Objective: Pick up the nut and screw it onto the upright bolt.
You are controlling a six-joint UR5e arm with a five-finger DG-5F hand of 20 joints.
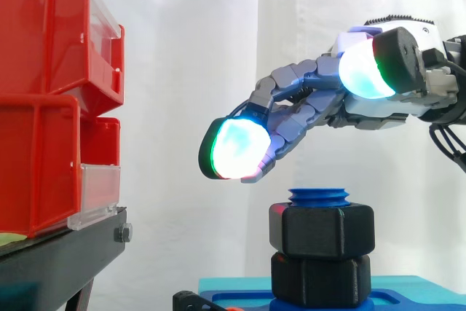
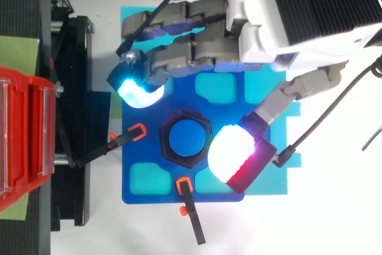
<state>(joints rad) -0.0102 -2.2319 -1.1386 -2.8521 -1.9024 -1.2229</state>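
I see the hand (image 1: 306, 107) just above the black nut (image 1: 322, 231) on the blue bolt (image 1: 318, 196), its fingers (image 1: 233, 149) spread loose, grasping nothing.

Close level side view, overhead view looking down, sharing the bolt (image 1: 318, 196)

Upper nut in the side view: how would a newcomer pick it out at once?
Find the blue plate, from which a blue bolt stands upright. Two black hexagonal nuts are stacked on it. The upper nut sits just below the bolt's threaded tip, directly above the lower nut.
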